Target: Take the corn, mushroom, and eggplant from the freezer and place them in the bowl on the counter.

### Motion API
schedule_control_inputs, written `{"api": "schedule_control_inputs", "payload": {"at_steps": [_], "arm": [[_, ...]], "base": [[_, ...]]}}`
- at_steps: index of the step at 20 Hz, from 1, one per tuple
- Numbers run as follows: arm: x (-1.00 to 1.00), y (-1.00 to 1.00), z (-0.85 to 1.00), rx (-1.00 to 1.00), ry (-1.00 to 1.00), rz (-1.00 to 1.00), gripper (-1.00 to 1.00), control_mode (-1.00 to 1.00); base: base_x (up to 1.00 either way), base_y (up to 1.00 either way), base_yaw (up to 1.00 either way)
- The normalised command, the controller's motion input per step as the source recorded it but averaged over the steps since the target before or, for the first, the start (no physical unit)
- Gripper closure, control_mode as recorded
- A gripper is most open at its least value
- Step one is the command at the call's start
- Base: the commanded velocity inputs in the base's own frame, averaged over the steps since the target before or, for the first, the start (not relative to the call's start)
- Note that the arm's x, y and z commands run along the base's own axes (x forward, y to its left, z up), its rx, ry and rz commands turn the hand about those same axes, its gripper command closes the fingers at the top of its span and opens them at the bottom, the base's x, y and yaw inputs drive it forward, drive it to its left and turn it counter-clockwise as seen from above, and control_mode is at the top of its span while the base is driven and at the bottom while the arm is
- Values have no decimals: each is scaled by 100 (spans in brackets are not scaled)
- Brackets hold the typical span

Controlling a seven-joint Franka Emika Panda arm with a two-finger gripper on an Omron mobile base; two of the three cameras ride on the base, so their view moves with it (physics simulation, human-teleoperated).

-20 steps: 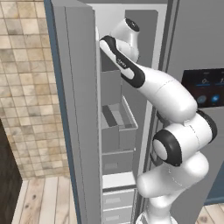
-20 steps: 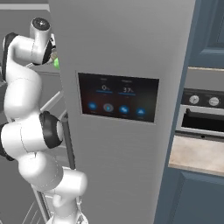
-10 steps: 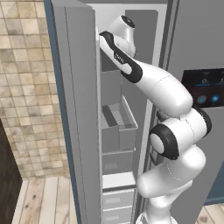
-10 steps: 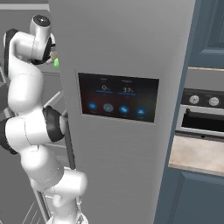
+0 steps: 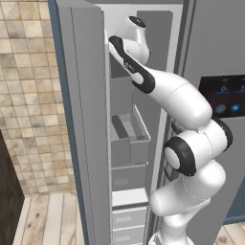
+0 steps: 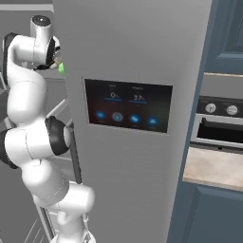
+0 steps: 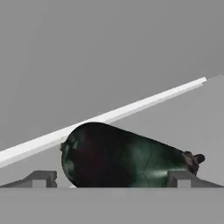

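In the hand view the eggplant [image 7: 127,159], very dark and glossy, lies on its side on a grey freezer shelf, stem end to the right. My gripper [image 7: 111,180] is open, one fingertip [image 7: 41,178] at each end of the eggplant, not closed on it. My hand [image 5: 135,29] reaches into the top of the open freezer [image 5: 129,100]. A bright green bit of the corn [image 6: 60,68] peeks out beside my wrist in the right base view. The counter [image 6: 216,168] lies to the right. The mushroom and the bowl are out of view.
The freezer door [image 5: 83,119] stands open on my left, beside a tan tiled wall [image 5: 28,95]. Grey bins [image 5: 127,139] and drawers [image 5: 129,217] sit below my arm. A panel with a dark display [image 6: 128,104] and an oven [image 6: 220,128] are to the right.
My hand has crept slightly up and further into the top of the freezer. The jaws have stayed open.
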Motion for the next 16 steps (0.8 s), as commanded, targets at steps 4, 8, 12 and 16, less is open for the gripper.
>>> {"api": "schedule_control_inputs", "payload": {"at_steps": [4, 8, 12, 16], "arm": [[-4, -2, 1, -22, -1, -3, -100, -100], [0, 0, 37, 0, -14, 12, -100, -100], [0, 0, 22, 0, -23, 23, -100, -100], [9, 0, -13, -1, -4, 22, -100, -100]], "base": [[0, 0, 0], [0, 0, 0], [0, 0, 0], [0, 0, 0]]}}
